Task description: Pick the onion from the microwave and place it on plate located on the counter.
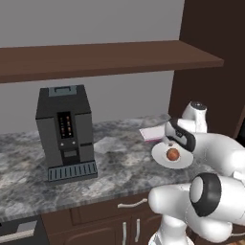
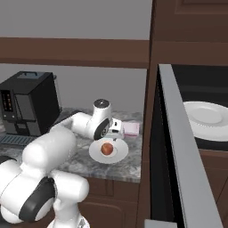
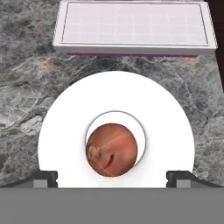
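With the onion point(image 3: 111, 149) sitting mid-plate point(image 3: 57, 144), my gripper point(image 3: 111, 177) is spread wide, holding nothing; a careless lift could nudge it rolling onto the counter point(image 3: 26, 87)

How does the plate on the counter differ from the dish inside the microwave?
The plate is smaller and carries the onion; the dish is wider and bare. The plate sits on the grey counter, the dish in the microwave cavity. Both are round and white.

A black coffee machine point(image 1: 67, 131) stands upright under a brown wooden wall shelf point(image 1: 105, 57). A flat white-topped box with a pink edge point(image 3: 135, 28) lies nearby. A wide white dish point(image 2: 207, 116) sits apart.
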Controlling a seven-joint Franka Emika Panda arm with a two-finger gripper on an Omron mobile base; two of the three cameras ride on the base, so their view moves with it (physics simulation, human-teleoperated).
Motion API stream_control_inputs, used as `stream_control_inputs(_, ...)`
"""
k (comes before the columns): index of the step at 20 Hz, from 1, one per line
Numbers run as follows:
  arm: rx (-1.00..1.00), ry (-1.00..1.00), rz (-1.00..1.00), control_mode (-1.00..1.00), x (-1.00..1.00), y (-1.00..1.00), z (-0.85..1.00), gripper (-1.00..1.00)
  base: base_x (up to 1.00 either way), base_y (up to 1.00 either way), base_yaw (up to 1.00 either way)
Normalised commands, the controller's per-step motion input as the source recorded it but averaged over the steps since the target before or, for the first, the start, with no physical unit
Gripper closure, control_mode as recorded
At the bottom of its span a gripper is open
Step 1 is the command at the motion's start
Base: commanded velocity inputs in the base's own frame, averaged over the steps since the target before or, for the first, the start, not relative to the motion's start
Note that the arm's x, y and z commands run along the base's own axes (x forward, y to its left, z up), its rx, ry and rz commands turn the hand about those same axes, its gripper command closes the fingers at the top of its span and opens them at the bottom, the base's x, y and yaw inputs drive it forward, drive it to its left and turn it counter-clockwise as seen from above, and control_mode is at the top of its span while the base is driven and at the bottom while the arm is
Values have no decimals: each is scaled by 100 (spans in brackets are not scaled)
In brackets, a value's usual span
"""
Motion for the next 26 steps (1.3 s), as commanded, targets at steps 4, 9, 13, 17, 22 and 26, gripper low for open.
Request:
stream_control_inputs(4, 0, -21, -7, -100, -62, 32, 79, -100, 0, 0, 0)
stream_control_inputs(9, 0, -21, -4, -100, -58, 68, 88, -100, 0, 0, 0)
stream_control_inputs(13, 0, -21, -4, -100, -66, 73, 94, -100, 0, 0, 0)
stream_control_inputs(17, 0, -19, -3, -100, -66, 54, 100, -100, 0, 0, 0)
stream_control_inputs(22, 0, -17, -5, -100, -88, 11, 100, -100, 0, 0, 0)
stream_control_inputs(26, 0, -15, -7, -100, -91, -3, 100, -100, 0, 0, 0)
